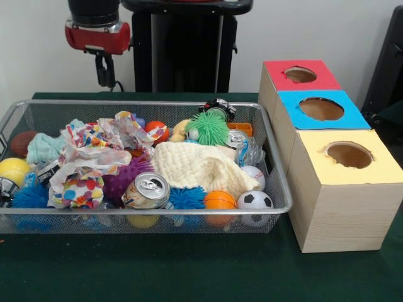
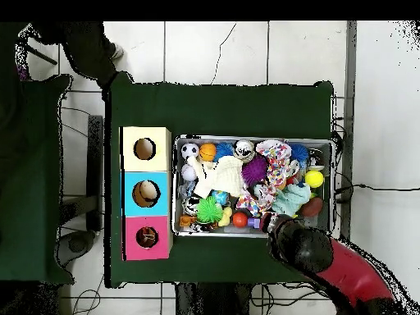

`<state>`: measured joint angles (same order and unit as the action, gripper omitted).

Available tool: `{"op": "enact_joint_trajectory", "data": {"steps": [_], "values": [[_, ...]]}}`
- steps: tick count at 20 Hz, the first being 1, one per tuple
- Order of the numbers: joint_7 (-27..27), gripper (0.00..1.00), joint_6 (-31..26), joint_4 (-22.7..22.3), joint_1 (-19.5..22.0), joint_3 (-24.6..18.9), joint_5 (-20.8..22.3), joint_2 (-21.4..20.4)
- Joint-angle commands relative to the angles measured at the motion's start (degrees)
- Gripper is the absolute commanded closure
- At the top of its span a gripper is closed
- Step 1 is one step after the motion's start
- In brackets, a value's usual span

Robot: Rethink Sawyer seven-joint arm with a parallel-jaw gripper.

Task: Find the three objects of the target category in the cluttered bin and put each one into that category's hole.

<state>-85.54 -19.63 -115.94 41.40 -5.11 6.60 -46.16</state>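
Note:
The silver wire-mesh bin (image 1: pixel 145 102) sits on the green table and also shows in the overhead view (image 2: pixel 254 138). It is full of clutter: a silver can (image 1: pixel 146 190), a cream cloth (image 1: pixel 195 167), a green spiky ball (image 1: pixel 208 128), an orange ball (image 1: pixel 220 200), a soccer ball (image 1: pixel 254 201), crumpled spotted paper (image 1: pixel 88 163) and more. The red-surround hole (image 1: pixel 300 74) tops the farthest box, also seen from overhead (image 2: pixel 145 237). My gripper (image 1: pixel 106 72) hangs empty above and behind the bin's far left rim; overhead it (image 2: pixel 279 228) is at the bin's robot-side edge.
The row of wooden boxes stands right of the bin, with a blue-surround hole (image 1: pixel 321 108) in the middle and a yellow-surround hole (image 1: pixel 349 154) nearest the camera. A purple spiky ball (image 1: pixel 123 179), a yellow ball (image 1: pixel 12 170) and a teal cloth (image 1: pixel 44 148) also lie in the bin.

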Motion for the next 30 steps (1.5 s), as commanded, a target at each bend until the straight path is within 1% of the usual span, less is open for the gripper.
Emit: {"op": "enact_joint_trajectory", "data": {"steps": [1,6,8,16,19,20,25,26,27,30], "values": [[-21.0,1.00,8.0,-8.0,-2.0,1.2,-6.9,4.6],[-20.0,1.00,13.4,-9.1,-0.8,-0.5,-9.5,8.7],[-20.5,1.00,15.7,-10.1,-0.8,-0.9,-10.1,9.6],[-24.4,1.00,20.0,-13.9,-2.2,-1.9,-13.3,9.9],[-26.2,1.00,21.2,-15.3,-3.2,-2.2,-14.5,9.6],[-26.6,1.00,20.7,-15.6,-3.6,-2.2,-15.0,9.1],[-27.8,1.00,16.2,-17.6,-7.1,-0.3,-17.6,3.6],[-27.8,1.00,15.9,-17.6,-7.2,-0.4,-17.9,3.4],[-27.9,1.00,16.6,-17.7,-6.9,-0.9,-17.9,4.0],[-28.2,1.00,19.8,-16.4,-6.3,-3.0,-18.0,8.0]]}}
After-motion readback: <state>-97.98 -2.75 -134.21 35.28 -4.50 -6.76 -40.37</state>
